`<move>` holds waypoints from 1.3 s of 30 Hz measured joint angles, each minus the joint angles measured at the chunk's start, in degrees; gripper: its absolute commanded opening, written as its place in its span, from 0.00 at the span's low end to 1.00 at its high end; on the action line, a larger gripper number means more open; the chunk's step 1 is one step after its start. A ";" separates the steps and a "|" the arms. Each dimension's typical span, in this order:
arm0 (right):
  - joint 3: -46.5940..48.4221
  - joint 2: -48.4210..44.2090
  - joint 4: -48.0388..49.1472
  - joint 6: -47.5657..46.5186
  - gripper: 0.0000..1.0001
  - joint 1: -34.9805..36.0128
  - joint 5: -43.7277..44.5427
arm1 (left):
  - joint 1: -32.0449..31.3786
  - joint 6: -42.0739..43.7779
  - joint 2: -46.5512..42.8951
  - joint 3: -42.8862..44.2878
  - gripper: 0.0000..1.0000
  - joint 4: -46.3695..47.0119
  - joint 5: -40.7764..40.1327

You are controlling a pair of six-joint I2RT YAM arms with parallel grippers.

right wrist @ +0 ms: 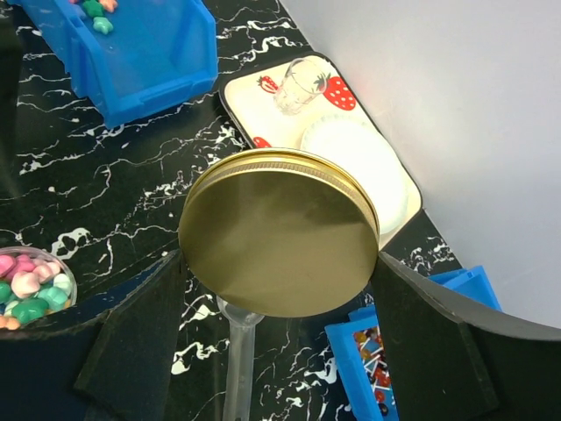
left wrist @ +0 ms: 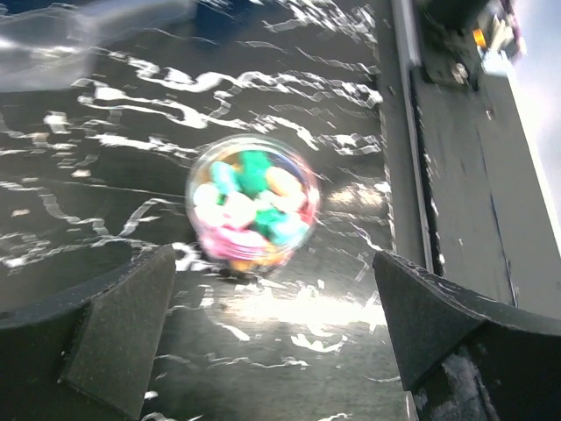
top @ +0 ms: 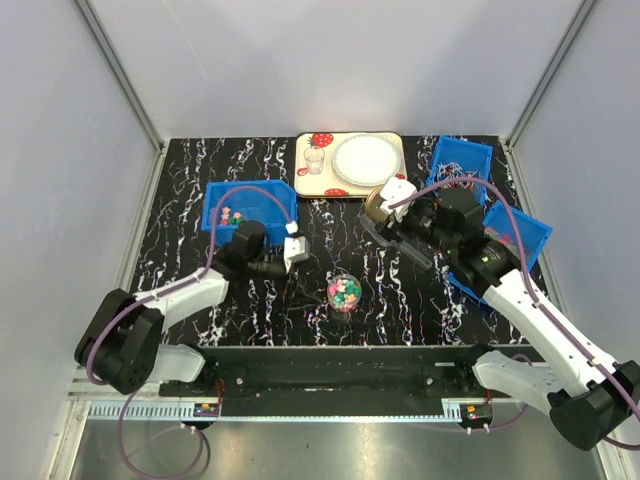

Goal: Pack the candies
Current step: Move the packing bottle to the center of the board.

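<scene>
A small clear jar [top: 345, 291] filled with bright mixed candies stands open on the black marble table, near the front middle. It appears blurred in the left wrist view [left wrist: 252, 203] and at the left edge of the right wrist view [right wrist: 31, 288]. My left gripper [top: 295, 248] is open and empty just left of the jar, with its jaws wide apart [left wrist: 272, 324]. My right gripper [top: 390, 200] is shut on a round gold lid [right wrist: 280, 230] and holds it above the table, to the right of and behind the jar. A few more candies [top: 232, 214] lie in the left blue bin [top: 250, 190].
A strawberry tray [top: 305, 180] at the back holds a white plate [top: 365, 158] and a glass [top: 316, 160]. Two blue bins [top: 460, 160] [top: 520, 235] stand at the right, one holding stick sweets [right wrist: 377, 360]. A clear plastic spoon [right wrist: 237, 360] lies under the lid.
</scene>
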 measured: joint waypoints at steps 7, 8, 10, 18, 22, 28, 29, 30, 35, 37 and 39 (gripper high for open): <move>0.00 -0.04 -0.48 0.72 0.73 -0.63 -2.47 | -3.10 3.76 0.04 -9.51 0.99 9.68 -0.74; 0.00 -0.04 -0.55 0.76 0.73 -0.63 -2.54 | -3.37 4.07 0.37 -10.75 0.99 11.30 -1.07; 0.00 -0.04 -0.76 0.90 0.73 -0.63 -2.78 | -3.96 4.24 1.66 -12.52 0.99 14.43 -1.81; 2.23 1.90 -4.31 1.07 0.73 -1.22 -5.38 | -5.73 -0.20 12.74 -14.36 0.99 32.79 -6.01; 2.69 2.54 -5.77 1.09 0.73 -1.75 -6.14 | -5.97 -4.26 18.75 -14.58 0.99 41.53 -8.44; 2.73 2.40 -6.67 1.07 0.73 -1.90 -6.95 | -6.71 -11.19 28.48 -14.12 0.99 52.87 -10.27; 2.73 2.25 -6.82 1.07 0.73 -1.90 -6.93 | -6.95 -11.74 29.86 -13.86 0.98 54.84 -10.40; 2.73 1.97 -7.10 1.05 0.73 -1.90 -6.93 | -7.32 -12.55 30.93 -13.40 0.97 56.48 -10.84; 2.73 0.98 -8.02 1.05 0.73 -2.01 -6.91 | -8.98 -13.46 33.38 -12.00 0.76 60.65 -12.15; 2.73 0.70 -8.24 0.87 0.73 -2.21 -6.78 | -9.94 -13.33 34.45 -11.30 0.73 61.51 -12.74; 2.86 0.66 -8.92 0.63 0.73 -2.34 -6.73 | -10.67 -13.22 35.67 -10.34 0.70 62.40 -13.11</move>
